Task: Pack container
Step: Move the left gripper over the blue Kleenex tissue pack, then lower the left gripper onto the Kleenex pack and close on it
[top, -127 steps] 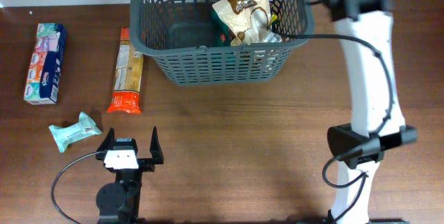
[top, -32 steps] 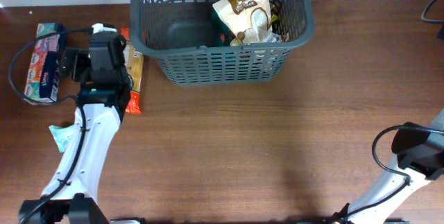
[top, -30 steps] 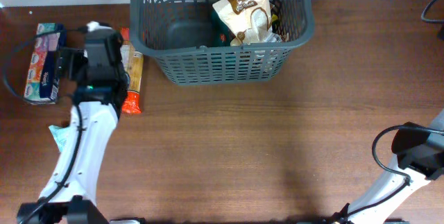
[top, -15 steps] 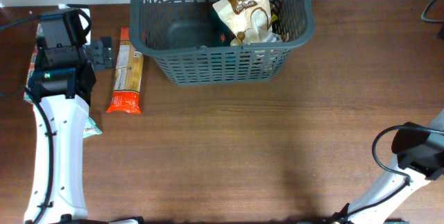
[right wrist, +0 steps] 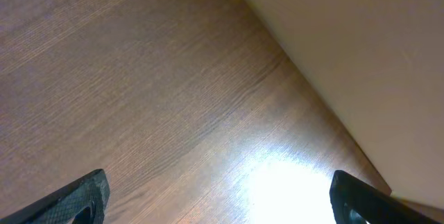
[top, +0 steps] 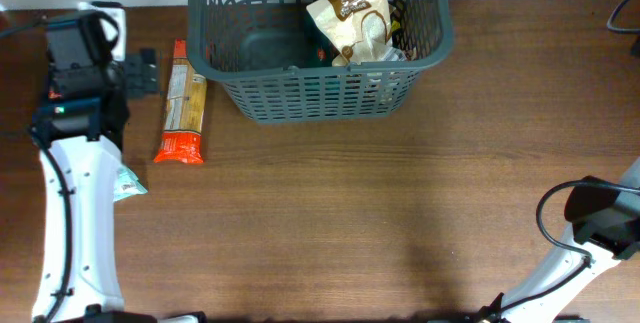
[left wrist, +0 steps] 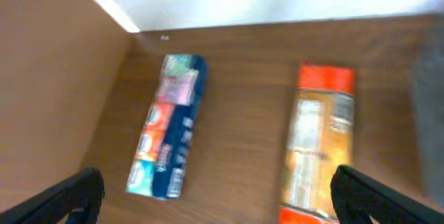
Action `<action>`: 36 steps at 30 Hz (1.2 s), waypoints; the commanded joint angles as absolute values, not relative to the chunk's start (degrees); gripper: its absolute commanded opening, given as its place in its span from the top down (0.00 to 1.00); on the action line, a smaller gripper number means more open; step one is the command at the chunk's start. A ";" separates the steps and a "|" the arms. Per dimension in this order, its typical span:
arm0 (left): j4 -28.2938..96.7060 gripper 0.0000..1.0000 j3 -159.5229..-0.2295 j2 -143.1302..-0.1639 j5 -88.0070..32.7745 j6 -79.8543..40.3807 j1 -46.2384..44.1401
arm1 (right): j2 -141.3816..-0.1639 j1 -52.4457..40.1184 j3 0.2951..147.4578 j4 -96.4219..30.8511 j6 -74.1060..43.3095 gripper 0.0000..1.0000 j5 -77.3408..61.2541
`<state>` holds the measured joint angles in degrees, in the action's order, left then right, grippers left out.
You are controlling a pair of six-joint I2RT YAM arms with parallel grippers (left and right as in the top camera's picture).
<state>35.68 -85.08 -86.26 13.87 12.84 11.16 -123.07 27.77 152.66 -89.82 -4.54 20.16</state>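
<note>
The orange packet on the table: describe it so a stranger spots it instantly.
Find the big dark grey basket at the table's far side. Left of it lies a long narrow packet. Unlike the blue pack beside it, it's yellow-orange with a red end.

The table is carrying one container, which is holding one cream-and-brown pouch plus packets too hidden to count, one long orange packet, one blue tissue pack and one mint-green packet, while two tools, the left tool and the right tool, are hanging above it.
</note>
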 commanded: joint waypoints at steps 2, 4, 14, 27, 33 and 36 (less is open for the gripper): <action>33.15 0.01 -85.67 -89.34 12.95 11.79 19.03 | -123.28 27.73 152.38 -89.80 -5.21 0.01 21.04; 33.21 0.01 -85.67 -90.56 7.64 11.81 23.03 | -123.28 27.73 152.38 -89.80 -5.21 0.01 21.02; 30.48 0.01 -85.67 -94.98 2.31 19.49 34.65 | -123.28 27.73 152.38 -89.80 -5.21 0.01 21.04; 41.21 0.01 -97.97 -106.80 1.45 19.07 34.13 | -123.28 27.73 152.38 -89.80 -5.21 0.01 21.04; 45.12 0.01 -109.82 -110.96 1.45 18.65 33.78 | -123.28 27.73 152.38 -89.80 -5.21 0.01 21.02; 46.81 0.01 -114.58 -112.68 1.76 18.68 32.99 | -123.28 27.73 152.38 -89.80 -5.21 0.01 21.04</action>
<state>45.89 -109.89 -111.39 2.28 19.62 33.87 -123.07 27.77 152.66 -89.80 -4.56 20.16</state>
